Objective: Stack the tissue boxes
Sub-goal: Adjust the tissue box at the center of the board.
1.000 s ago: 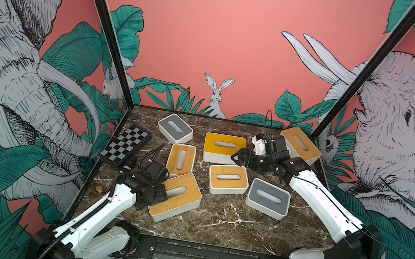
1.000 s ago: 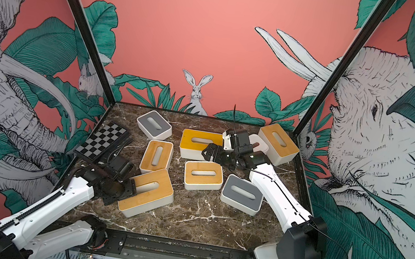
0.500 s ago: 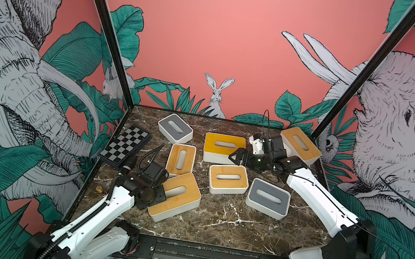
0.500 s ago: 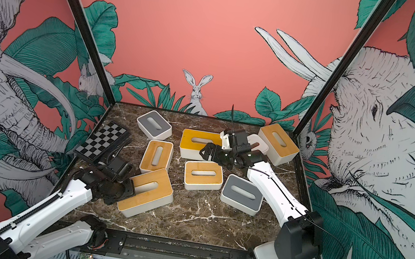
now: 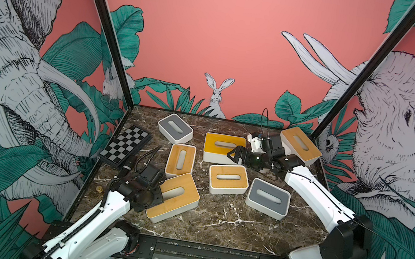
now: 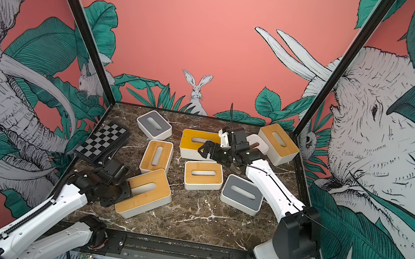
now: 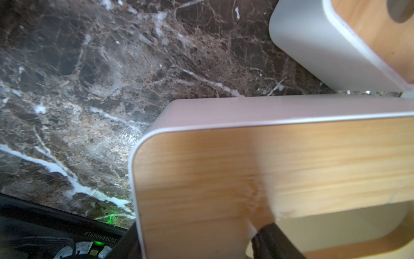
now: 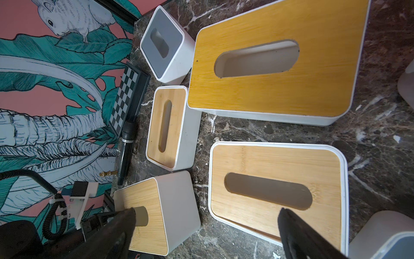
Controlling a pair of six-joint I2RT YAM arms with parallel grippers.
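Several tissue boxes lie on the marble table (image 5: 214, 218). My left gripper (image 5: 161, 194) (image 7: 197, 237) is shut on the short end of the near-left bamboo-lidded box (image 5: 179, 196) (image 7: 246, 161), one finger in its slot and one against the outer wall. My right gripper (image 5: 234, 155) (image 8: 206, 224) hangs open and empty over the gap between the deep-yellow box (image 5: 223, 149) (image 8: 280, 60) and the middle bamboo box (image 5: 228, 180) (image 8: 275, 186). A narrow bamboo box (image 5: 180, 159), two grey-lidded boxes (image 5: 175, 130) (image 5: 268, 199), a back-right bamboo box (image 5: 300, 144) and a white box (image 6: 256, 143) behind my right arm also show.
A folded checkerboard (image 5: 126, 147) leans at the left edge, with a small gold chess piece (image 5: 99, 189) on the table near my left arm. Black frame posts and printed walls close three sides. Bare marble stretches along the front between the arms.
The left jaws have narrowed onto the end of the near-left box. My right gripper has drifted slightly left over the yellow box, still open. The near-left box has shifted slightly left; the other boxes have not visibly moved.
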